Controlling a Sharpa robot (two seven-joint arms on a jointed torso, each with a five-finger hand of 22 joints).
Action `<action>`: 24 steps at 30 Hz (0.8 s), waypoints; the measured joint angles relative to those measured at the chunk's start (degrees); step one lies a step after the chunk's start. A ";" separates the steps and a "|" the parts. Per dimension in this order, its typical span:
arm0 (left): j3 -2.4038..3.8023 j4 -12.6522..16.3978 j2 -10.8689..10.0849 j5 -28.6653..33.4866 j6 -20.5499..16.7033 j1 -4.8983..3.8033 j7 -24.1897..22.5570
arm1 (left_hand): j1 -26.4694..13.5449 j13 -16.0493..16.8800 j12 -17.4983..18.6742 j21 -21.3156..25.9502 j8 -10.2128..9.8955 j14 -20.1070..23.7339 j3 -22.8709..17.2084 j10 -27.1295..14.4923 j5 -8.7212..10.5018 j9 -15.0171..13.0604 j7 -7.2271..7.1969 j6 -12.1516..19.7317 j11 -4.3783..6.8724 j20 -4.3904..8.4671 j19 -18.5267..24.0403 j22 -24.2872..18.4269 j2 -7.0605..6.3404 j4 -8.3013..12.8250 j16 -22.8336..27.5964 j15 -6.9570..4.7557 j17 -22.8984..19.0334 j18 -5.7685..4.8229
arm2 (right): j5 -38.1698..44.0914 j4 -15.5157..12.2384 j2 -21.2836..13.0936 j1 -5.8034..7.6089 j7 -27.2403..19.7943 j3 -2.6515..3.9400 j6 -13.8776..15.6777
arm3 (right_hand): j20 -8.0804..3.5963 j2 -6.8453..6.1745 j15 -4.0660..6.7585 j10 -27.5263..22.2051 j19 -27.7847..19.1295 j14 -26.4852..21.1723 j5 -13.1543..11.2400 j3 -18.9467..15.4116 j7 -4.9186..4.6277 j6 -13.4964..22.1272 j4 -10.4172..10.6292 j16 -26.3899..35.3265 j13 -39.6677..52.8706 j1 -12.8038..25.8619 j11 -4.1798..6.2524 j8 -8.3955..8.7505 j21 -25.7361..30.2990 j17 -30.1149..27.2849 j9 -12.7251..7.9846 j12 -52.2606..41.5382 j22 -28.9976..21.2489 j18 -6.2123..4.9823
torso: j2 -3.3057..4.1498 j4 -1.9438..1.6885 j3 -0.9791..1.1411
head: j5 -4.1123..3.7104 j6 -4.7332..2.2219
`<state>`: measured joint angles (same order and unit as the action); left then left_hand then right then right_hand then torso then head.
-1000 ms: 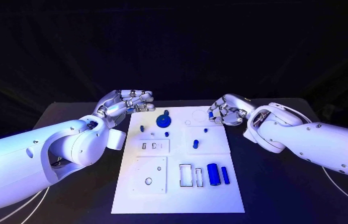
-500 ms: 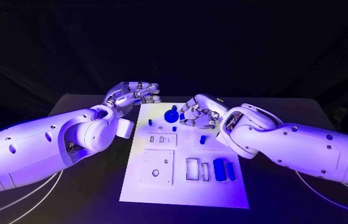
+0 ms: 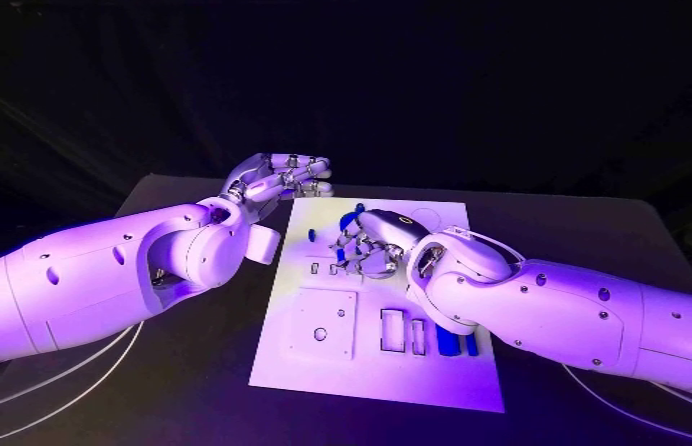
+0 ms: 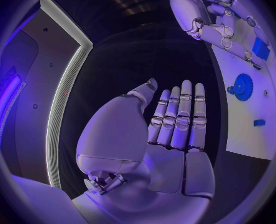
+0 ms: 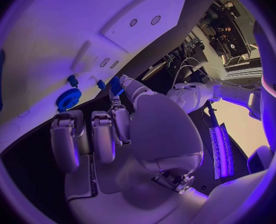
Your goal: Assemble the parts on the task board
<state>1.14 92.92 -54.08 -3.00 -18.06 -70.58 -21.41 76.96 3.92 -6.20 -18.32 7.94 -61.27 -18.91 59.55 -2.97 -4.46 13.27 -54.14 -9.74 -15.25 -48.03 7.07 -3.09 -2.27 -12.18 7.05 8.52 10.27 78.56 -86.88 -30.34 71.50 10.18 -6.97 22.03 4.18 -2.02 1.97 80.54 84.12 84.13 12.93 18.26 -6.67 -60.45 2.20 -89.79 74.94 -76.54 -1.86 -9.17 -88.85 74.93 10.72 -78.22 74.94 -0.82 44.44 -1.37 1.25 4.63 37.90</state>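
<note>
Task board [image 3: 378,366] lying flat at the middle of the black bench [image 3: 577,236], long edges running from the upper middle of the head view down toward the lower middle, dark bench open on both sides of it.

Right hand [image 3: 372,246] reaching in from the right, low over the upper half of the board, fingers [image 5: 116,87] curled in. In the right wrist view, thumb and one fingertip closed on a small blue part [image 5: 115,83]. Beside that, a blue gear [image 5: 68,98] standing on the board, with two small blue pegs [image 5: 72,79] near it. Whether the pinched part touches the board: cannot tell.

Left hand [image 3: 281,179] off the board's upper left corner, above the bench, holding nothing. In the left wrist view, fingers [image 4: 178,117] straight and side by side, thumb apart, palm facing the board's edge, the gear [image 4: 242,86] well beyond the fingertips.

Lower half of the board uncovered: a square plate [image 3: 329,324] with holes at lower left, narrow rectangular slots [image 3: 392,329] at centre, blue bars [image 3: 449,344] partly behind the right forearm. Near edge of the board unobstructed, with bare bench around it.
</note>
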 measured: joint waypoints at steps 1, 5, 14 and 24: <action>0.00 0.01 0.01 0.00 0.00 0.00 0.00 | 0.00 0.00 0.00 0.00 0.00 0.00 0.00 0.00 0.00 0.00 0.00 0.00 0.00 0.00 0.00 0.00 0.00 0.00 0.00 0.00 0.00 0.00 | 0.32 0.12 0.21 -0.14 0.25 -0.03 -0.24 | 0.00 0.00 0.00 -0.12 0.00 0.00 0.00 0.00 -0.01 0.01 0.00 0.00 0.00 0.00 -0.12 0.00 0.00 0.00 0.00 0.00 0.00 0.00 | 0.00 0.00 0.00 | 0.09 0.07; 0.00 0.09 0.07 0.02 0.03 0.00 0.01 | 0.00 0.00 0.00 0.00 0.00 0.00 0.00 0.00 0.00 0.00 0.00 0.00 0.00 0.00 0.00 0.00 0.00 0.00 0.00 0.00 0.00 0.01 | 1.75 0.53 0.98 -0.66 1.23 -0.07 -1.17 | 0.00 0.00 0.00 -0.20 0.00 0.00 0.00 -0.01 -0.09 0.11 0.00 0.00 0.00 0.00 -0.20 0.00 0.00 0.00 0.00 0.00 0.00 0.00 | 0.01 0.00 0.02 | 0.46 0.49; -0.01 0.25 0.15 0.05 0.07 0.00 0.04 | 0.00 0.00 0.00 0.00 0.00 0.00 0.00 0.00 0.00 0.00 0.00 0.00 0.00 0.00 0.00 0.00 0.00 0.00 0.00 0.00 -0.01 0.01 | 3.91 1.74 1.62 -1.28 2.90 -0.11 -2.71 | 0.01 -0.02 0.00 -0.20 0.00 0.00 -0.12 -0.01 -0.14 0.34 0.00 0.00 -0.01 0.00 -0.20 -0.01 0.00 -0.01 0.02 0.06 0.00 0.00 | 0.01 0.00 0.09 | 1.02 1.01; -0.01 0.29 0.14 0.07 0.11 0.00 0.06 | 0.00 0.00 0.00 0.00 0.00 0.00 0.00 0.00 0.00 0.00 0.00 0.00 0.00 0.00 0.00 0.01 0.00 0.00 0.00 0.00 -0.01 0.00 | 5.13 2.52 2.03 -1.58 4.02 -0.16 -3.99 | 0.01 -0.03 0.00 -0.19 0.00 0.00 0.16 -0.08 -0.25 0.65 -0.06 0.00 -0.02 0.00 -0.20 -0.05 0.00 -0.01 0.04 0.23 -0.01 0.00 | -0.03 0.02 0.07 | 1.14 1.00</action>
<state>1.13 93.21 -53.95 -2.93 -17.95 -70.58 -21.35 76.96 3.92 -6.20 -18.32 7.94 -61.27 -18.91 59.55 -2.97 -4.45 13.27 -54.13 -9.74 -15.25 -48.02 7.08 -3.09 -2.27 -12.18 7.05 8.51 10.27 83.69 -84.36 -28.30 69.92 14.20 -7.13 18.04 4.19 -2.05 1.97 80.35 84.12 84.12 13.09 18.18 -6.91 -59.80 2.14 -89.79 74.92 -76.54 -2.06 -9.22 -88.85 74.92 10.76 -77.99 74.93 -0.82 44.41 -1.35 1.32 5.76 38.90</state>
